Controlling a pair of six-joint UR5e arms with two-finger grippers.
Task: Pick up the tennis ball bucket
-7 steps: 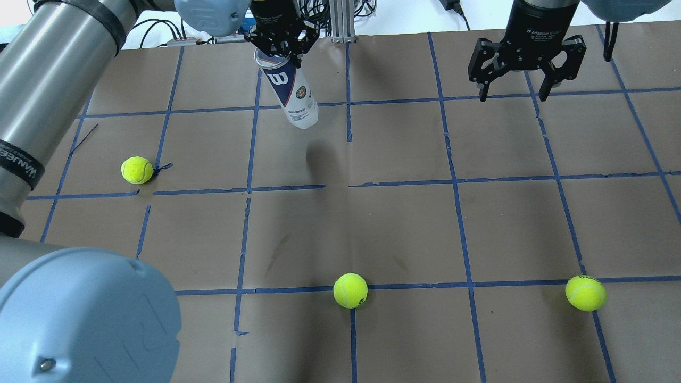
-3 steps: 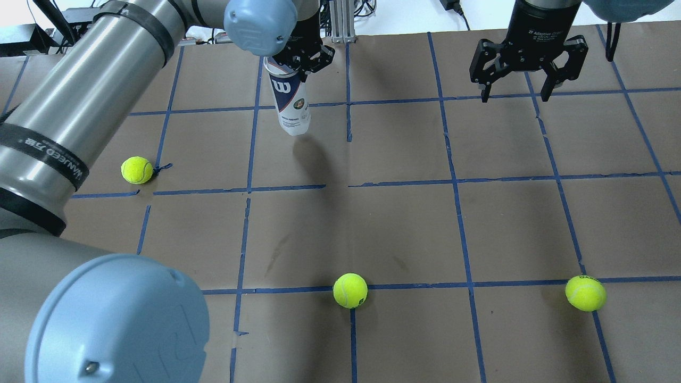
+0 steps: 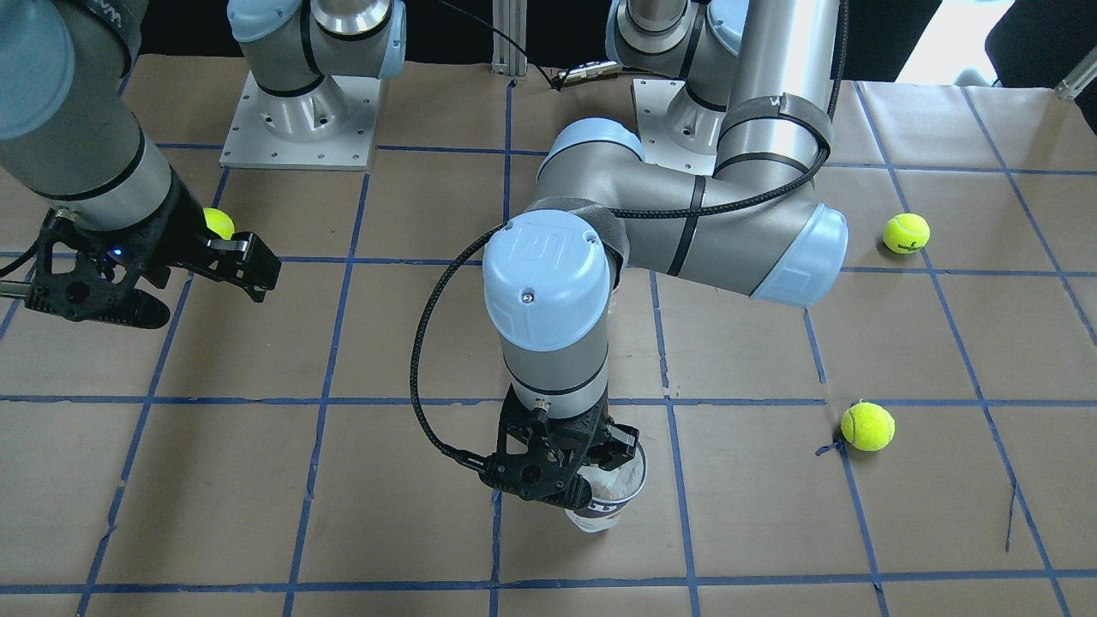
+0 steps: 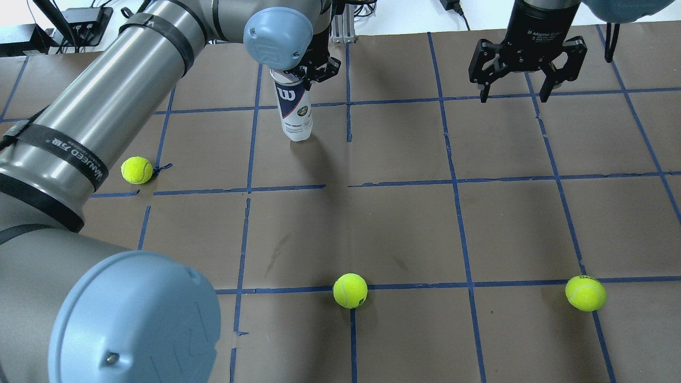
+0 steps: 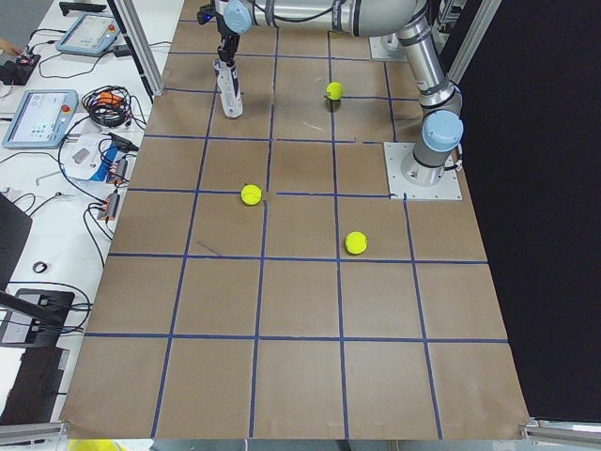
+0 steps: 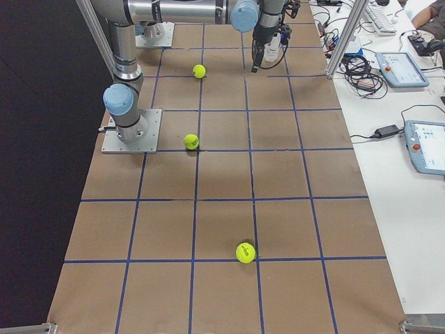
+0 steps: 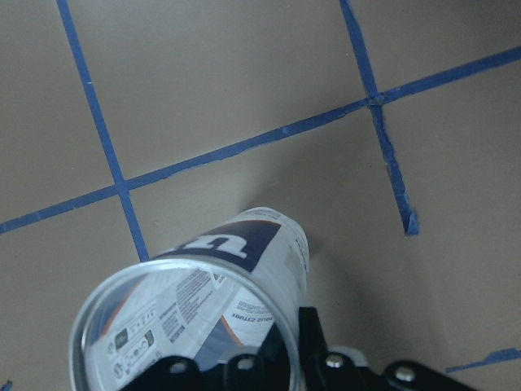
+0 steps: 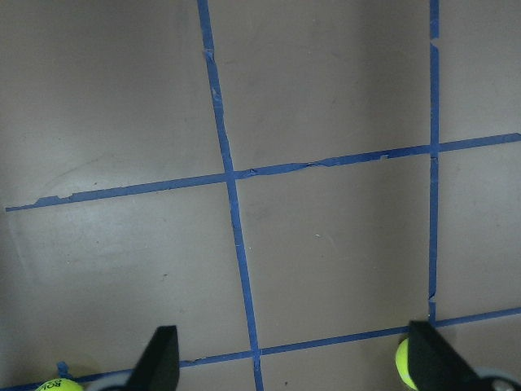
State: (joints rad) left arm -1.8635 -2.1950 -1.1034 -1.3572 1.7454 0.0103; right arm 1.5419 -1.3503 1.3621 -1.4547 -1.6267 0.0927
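Note:
The tennis ball bucket (image 4: 293,109) is a clear tube with a white and navy Wilson label. It stands almost upright at the far middle-left of the table. My left gripper (image 4: 313,73) is shut on the wall of its open top rim. The tube's base is at or just above the paper, and its shadow meets the base. The front-facing view shows the tube (image 3: 610,499) under the left gripper (image 3: 561,470). The left wrist view looks down into the empty tube (image 7: 195,318). My right gripper (image 4: 524,91) is open and empty at the far right.
Five yellow-green tennis balls lie on the brown paper with its blue tape grid: two at the left (image 4: 136,170), one at the near middle (image 4: 350,290), one at the near right (image 4: 585,293), one farther right. Cables and an aluminium post stand beyond the far edge.
My left gripper has come down with the tube. The tube has swung from tilted to almost upright, and its shadow has closed up to its base. The right arm has not moved.

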